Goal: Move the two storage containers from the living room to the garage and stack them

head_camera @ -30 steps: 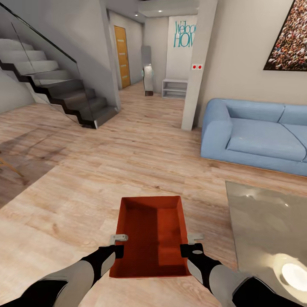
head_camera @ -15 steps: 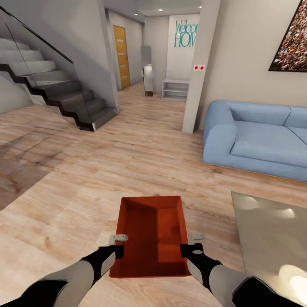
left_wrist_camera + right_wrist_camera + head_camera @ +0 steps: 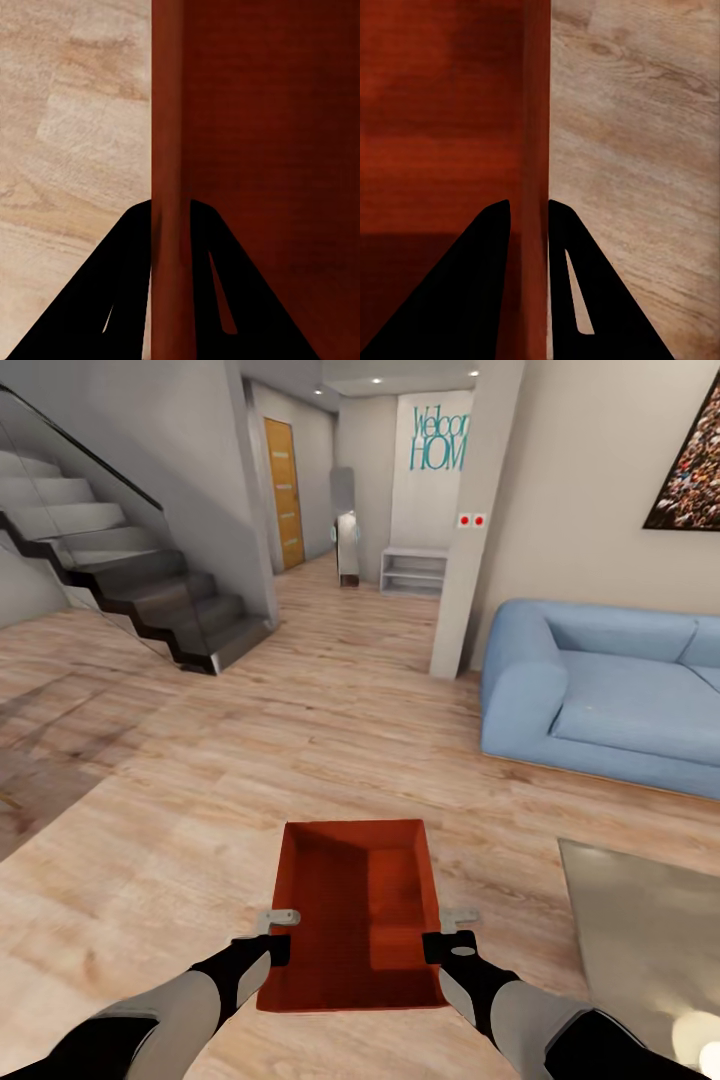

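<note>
Carrying Container Toward Garage

Transporting was the step in hand: I held one storage container level in front of my trunk, above the wood-plank floor of the living room. My left gripper was clamped on its left wall, one finger inside and one outside; my right gripper was clamped likewise on the right wall. The container appeared orange-red, rectangular, low-walled, flat-bottomed and empty. The blue sofa stood to my right, the staircase to my left. The next move, in my judgement, called for driving down the hallway toward the orange door with both grips kept firm and level.
</note>
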Robot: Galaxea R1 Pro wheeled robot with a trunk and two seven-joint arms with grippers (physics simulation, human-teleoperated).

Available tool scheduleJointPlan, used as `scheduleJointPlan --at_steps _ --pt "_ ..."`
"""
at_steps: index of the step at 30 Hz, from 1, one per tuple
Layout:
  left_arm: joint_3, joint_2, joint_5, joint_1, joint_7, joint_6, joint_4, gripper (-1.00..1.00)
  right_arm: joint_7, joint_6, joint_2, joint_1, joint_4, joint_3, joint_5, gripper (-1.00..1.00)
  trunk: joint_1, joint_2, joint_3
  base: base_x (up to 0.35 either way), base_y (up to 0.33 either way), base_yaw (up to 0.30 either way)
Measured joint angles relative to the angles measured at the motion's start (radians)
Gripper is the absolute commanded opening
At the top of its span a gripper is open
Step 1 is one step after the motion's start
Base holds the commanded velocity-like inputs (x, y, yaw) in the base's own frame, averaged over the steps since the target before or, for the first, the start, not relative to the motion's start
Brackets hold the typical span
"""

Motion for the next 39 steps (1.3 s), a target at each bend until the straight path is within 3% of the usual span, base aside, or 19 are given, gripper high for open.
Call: scheduleJointPlan --at_steps 14,39 --pt "0.001 0.001 -0.001 0.000 -0.001 -0.003 0.000 -1.00 -0.001 -0.001 0.000 0.000 -0.001 0.000 0.002 -1.00 0.000 0.000 0.000 0.322 0.000 0.207" --pt "0.002 0.000 -0.002 0.000 -0.001 -0.004 0.002 -1.00 0.000 -0.002 0.000 0.000 0.000 0.000 0.001 -1.00 0.000 0.000 0.000 0.322 0.000 0.005"
